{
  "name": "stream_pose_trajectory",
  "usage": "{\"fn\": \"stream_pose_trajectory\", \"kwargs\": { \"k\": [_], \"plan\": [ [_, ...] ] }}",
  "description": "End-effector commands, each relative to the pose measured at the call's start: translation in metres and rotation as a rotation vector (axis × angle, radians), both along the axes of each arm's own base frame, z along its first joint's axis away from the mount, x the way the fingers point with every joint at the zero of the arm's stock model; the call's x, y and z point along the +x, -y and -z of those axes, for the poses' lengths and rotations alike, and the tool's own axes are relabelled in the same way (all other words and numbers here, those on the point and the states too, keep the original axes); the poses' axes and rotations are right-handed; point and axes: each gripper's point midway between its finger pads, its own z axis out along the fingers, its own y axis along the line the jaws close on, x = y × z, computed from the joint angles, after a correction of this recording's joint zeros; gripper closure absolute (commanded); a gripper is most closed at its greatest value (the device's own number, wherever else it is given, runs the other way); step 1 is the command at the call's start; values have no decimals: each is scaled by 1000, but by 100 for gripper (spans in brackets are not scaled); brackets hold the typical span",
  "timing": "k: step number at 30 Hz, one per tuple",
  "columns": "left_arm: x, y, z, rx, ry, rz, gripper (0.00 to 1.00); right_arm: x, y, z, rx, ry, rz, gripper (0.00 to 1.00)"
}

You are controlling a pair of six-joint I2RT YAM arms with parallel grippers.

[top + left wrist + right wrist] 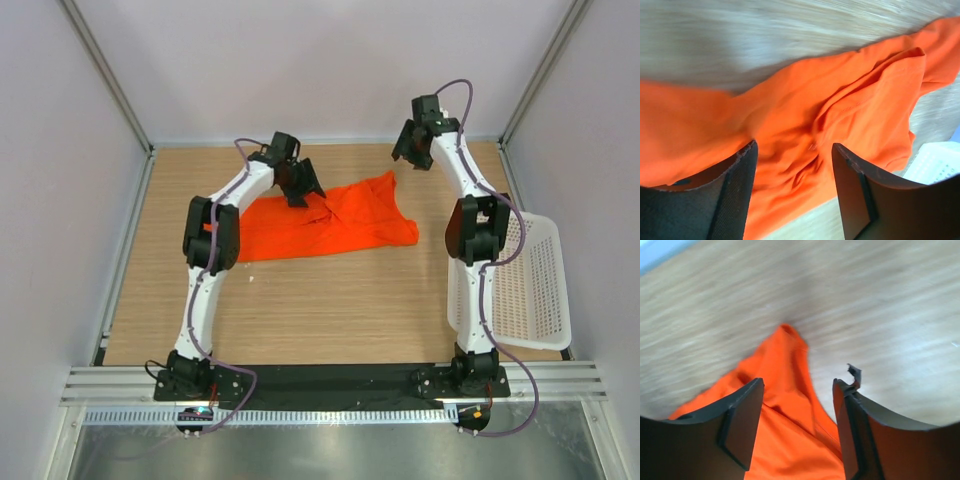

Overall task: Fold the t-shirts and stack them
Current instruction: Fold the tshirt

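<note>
One bright orange-red t-shirt point(340, 225) lies crumpled and partly spread on the wooden table, left of centre at the back. My left gripper point(300, 190) hovers over its upper middle edge. In the left wrist view the gripper point(795, 146) is open, with wrinkled shirt fabric point(850, 100) below and between the fingers point(735, 195), which hold nothing. My right gripper point(410, 150) is raised above the shirt's far right corner. In the right wrist view it point(799, 384) is open and empty, and a pointed corner of the shirt point(790, 365) lies beneath it.
A white lattice basket point(535, 290) sits at the right edge of the table beside the right arm; its corner also shows in the left wrist view point(935, 162). Grey walls with metal frame posts enclose the table point(330, 310) on three sides.
</note>
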Motion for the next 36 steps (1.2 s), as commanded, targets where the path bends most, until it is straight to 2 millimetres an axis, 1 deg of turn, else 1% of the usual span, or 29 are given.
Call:
{"fn": "stream_pose_trajectory", "kwargs": {
  "k": [1, 3, 4, 5, 6, 7, 8, 9, 10, 11, 12, 13, 14, 15, 16, 17, 18, 19, 21, 22, 23, 24, 26, 30, 31, 33, 34, 35, 36],
  "plan": [
    [0, -45, -94, 42, 111, -29, 37, -36, 32, -32, -133, -75, 61, 35],
    [-8, -55, -111, 54, 125, -12, 36, -52, 26, -38, -107, -97, 80, 34],
    [-15, -57, -118, 58, 126, -1, 36, -59, 21, -37, -95, -108, 89, 34],
    [-28, -61, -136, 60, 133, 7, 36, -71, 18, -28, -101, -140, 105, 34],
    [-35, -63, -142, 61, 137, 18, 36, -76, 4, -39, -78, -112, 123, 34],
    [-47, -67, -139, 72, 113, 21, 36, -82, -5, -40, -70, -110, 125, 33],
    [-61, -73, -157, 75, 130, 18, 36, -92, -13, -30, -73, -132, 137, 24],
    [-70, -78, -166, 81, 146, 12, 36, -95, -32, -34, -27, -114, 162, 20],
    [-86, -86, -151, 114, 101, 4, 36, -99, -40, -32, -10, -118, 174, 19],
    [-95, -93, -152, 133, 102, -4, 36, -103, -48, -27, 8, -130, 192, 18],
    [-112, -100, -170, 134, 138, -11, 36, -104, -57, -25, 24, -128, 206, 18],
    [-122, -106, -171, 149, 140, -11, 36, -107, -71, -22, 52, -131, 244, 18],
    [-139, -116, -158, 186, 108, -16, 36, -110, -78, -17, 57, -135, 262, 18],
    [-155, -123, -170, 192, 130, -21, 36, -111, -83, -13, 62, -133, 281, 17],
    [-166, -129, -172, 209, 136, -20, 35, -112, -95, -8, 96, -124, 333, 17],
    [-181, -138, -159, 241, 102, -26, 35, -117, -99, 3, 100, -141, 352, 17],
    [-190, -142, -159, 249, 103, -27, 34, -116, -104, 6, 118, -135, 377, 17],
    [-204, -148, -170, 245, 133, -35, 32, -116, -104, 10, 112, -124, 419, 17],
    [-224, -154, -163, 248, 117, -35, 30, -117, -112, 23, 85, -121, 430, 17],
    [-232, -157, -172, 240, 151, -41, 29, -116, -109, 27, 67, -112, 448, 17],
    [-237, -160, -173, 242, 156, -52, 27, -118, -109, 38, 60, -129, 471, 17],
    [-242, -163, -168, 251, 151, -56, 25, -119, -106, 43, 48, -135, 484, 17],
    [-248, -164, -172, 245, 168, -62, 25, -119, -100, 54, 12, -135, 508, 18],
    [-245, -162, -164, 247, 158, -39, 23, -107, -93, 76, -23, -149, 488, 18],
    [-241, -161, -165, 252, 164, -30, 23, -107, -89, 92, -42, -179, 489, 18],
    [-227, -162, -155, 307, 156, 26, 22, -97, -84, 96, -69, -173, 457, 18],
    [-213, -165, -149, 356, 146, 39, 20, -88, -79, 99, -87, -168, 434, 18],
    [-207, -168, -160, 375, 185, 48, 19, -81, -75, 100, -107, -161, 405, 18],
    [-199, -170, -144, 432, 128, 95, 19, -75, -72, 99, -155, -159, 328, 18]
  ]
}}
